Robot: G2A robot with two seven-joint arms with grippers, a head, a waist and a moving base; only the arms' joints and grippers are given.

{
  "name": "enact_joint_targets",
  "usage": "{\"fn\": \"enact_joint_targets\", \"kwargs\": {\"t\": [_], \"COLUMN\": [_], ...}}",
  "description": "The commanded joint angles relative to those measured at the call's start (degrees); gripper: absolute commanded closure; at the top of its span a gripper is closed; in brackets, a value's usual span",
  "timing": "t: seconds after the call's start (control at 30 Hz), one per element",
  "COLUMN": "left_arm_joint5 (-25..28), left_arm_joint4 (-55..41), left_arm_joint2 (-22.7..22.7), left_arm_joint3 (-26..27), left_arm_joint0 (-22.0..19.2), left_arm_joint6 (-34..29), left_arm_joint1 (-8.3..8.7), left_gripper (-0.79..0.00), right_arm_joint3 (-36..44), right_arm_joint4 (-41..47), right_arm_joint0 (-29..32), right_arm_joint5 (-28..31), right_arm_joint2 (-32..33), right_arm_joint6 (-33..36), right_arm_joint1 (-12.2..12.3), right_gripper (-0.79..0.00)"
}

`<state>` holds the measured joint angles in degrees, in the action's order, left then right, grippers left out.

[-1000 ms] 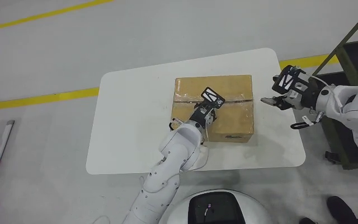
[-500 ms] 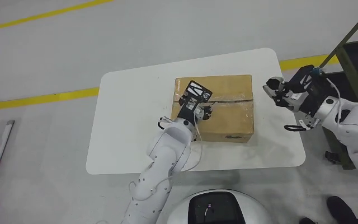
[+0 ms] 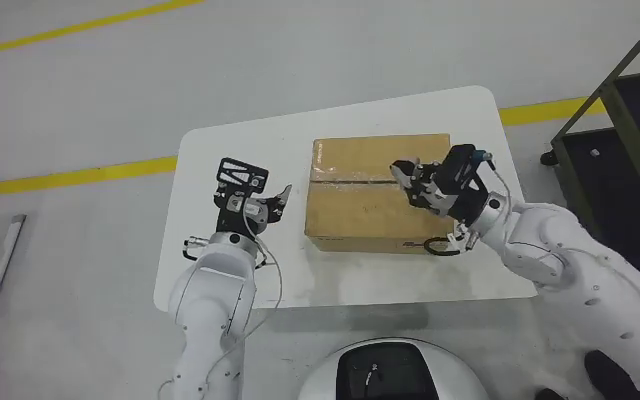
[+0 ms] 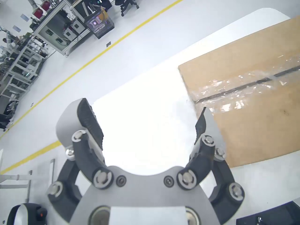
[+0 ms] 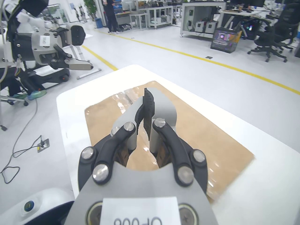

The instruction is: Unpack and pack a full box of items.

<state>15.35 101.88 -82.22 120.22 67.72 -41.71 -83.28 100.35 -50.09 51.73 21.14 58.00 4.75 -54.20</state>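
Box (image 3: 380, 195) taped shut on table (image 3: 230, 270)

Top view: cardboard box at middle of white table. Left gripper (image 3: 272, 196) just beside box's left end, fingers spread. Right gripper (image 3: 405, 175) above box top near taped seam, fingers pressed together.

Left wrist view: fingers wide apart, nothing between them, over bare table beside box.

Right wrist view: fingers closed, empty, above box top.

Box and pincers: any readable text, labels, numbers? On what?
Box: dark print on its near side, too small to read.
Right pincer: white label on its base, upside down, cut by the picture's edge, not readable whole.
Left pincer: small white label on its body, too small to read.
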Motion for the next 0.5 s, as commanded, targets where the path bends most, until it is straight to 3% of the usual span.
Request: {"fn": "enact_joint_targets", "kwargs": {"t": [0.0, 0.17, 0.3, 0.47], "left_arm_joint5": [0.25, 0.25, 0.25, 0.25], "left_arm_joint4": [0.02, 0.02, 0.02, 0.02], "left_arm_joint2": [-0.19, -0.19, -0.19, -0.19], "left_arm_joint3": [0.29, 0.29, 0.29, 0.29], "left_arm_joint0": [0.16, 0.16, 0.16, 0.16], "left_arm_joint6": [0.01, 0.01, 0.01, 0.01], "left_arm_joint1": [0.06, 0.06, 0.06, 0.06], "left_gripper": [-0.785, -0.785, -0.785, -0.785], "right_arm_joint3": [-1.97, -9.17, -13.49, -14.66], "right_arm_joint4": [-0.42, -2.29, -0.56, -0.93], "right_arm_joint0": [-3.5, -10.54, -11.2, -9.05], "right_arm_joint5": [-0.54, -1.49, -2.73, -4.01], "right_arm_joint2": [-4.28, -11.94, -13.82, -12.02], "right_arm_joint6": [-1.77, -2.44, -2.26, -1.5], "right_arm_joint1": [-1.43, -4.86, -6.31, -6.29], "right_gripper": [0.0, 0.0, 0.0, 0.0]}}
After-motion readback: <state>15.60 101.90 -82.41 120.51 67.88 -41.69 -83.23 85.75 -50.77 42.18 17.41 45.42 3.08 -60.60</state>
